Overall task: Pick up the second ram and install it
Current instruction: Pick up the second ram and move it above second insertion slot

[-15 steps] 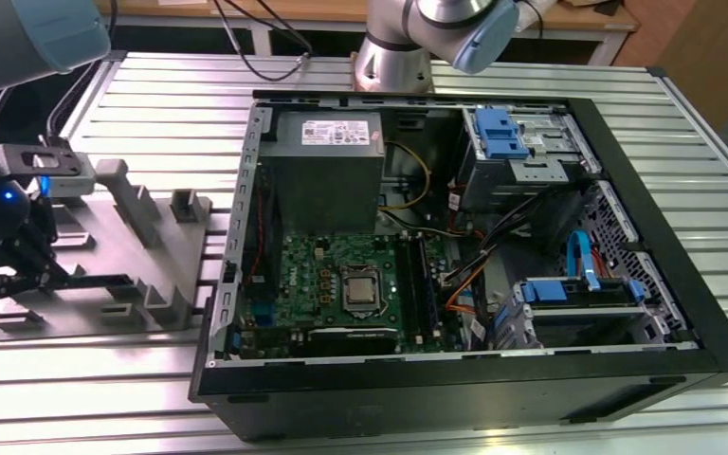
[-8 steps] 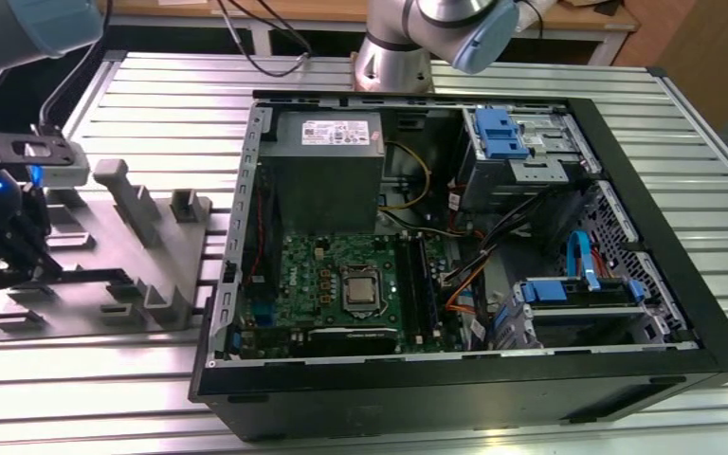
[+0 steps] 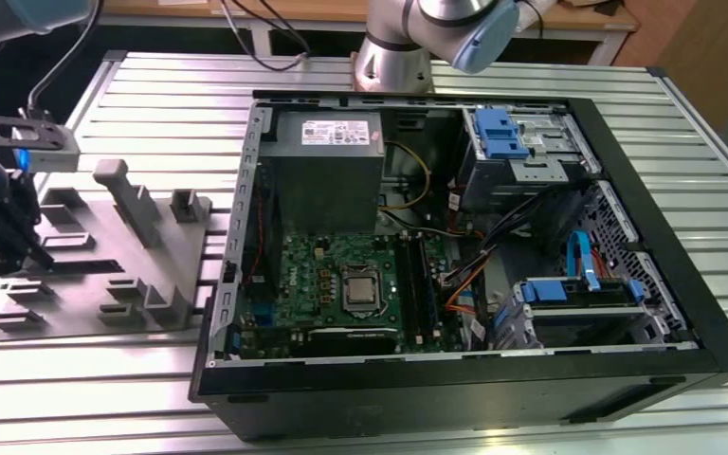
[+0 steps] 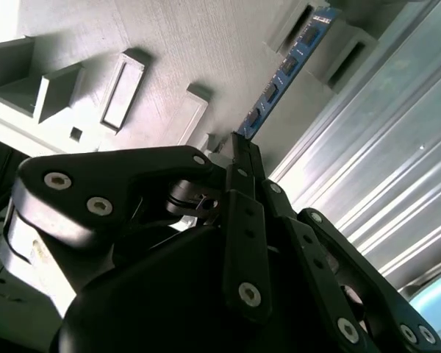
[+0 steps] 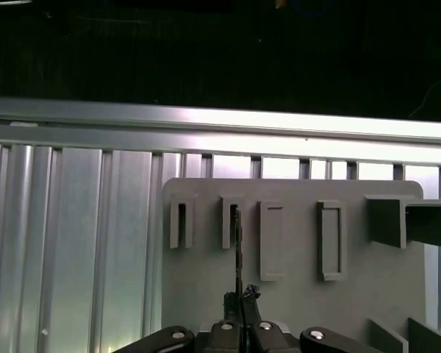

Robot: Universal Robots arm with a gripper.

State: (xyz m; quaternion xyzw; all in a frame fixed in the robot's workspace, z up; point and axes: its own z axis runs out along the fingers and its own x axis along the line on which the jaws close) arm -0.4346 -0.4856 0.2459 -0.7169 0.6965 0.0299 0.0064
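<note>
One ribbed metal surface (image 3: 111, 379) carries everything: an open computer case (image 3: 667, 284) with its green motherboard (image 3: 326, 275) lying flat inside, and, at the exterior view's left of it, a grey slotted holder (image 3: 86, 313). The claw (image 4: 244, 147) hangs over that holder at the far left edge of the exterior view, so the holder lies between it and the case. Its fingers are pressed together, pinching one end of the second ram (image 4: 283, 70). The stick runs out sideways from the fingertips, its long axis crosswise to them, and appears edge-on as a thin dark line in the first wrist view. The pinched end is hidden between the fingers. I cannot tell whether the far end sits in a holder slot or hangs clear of it. The memory sockets on the motherboard are plain to see in the exterior view.
</note>
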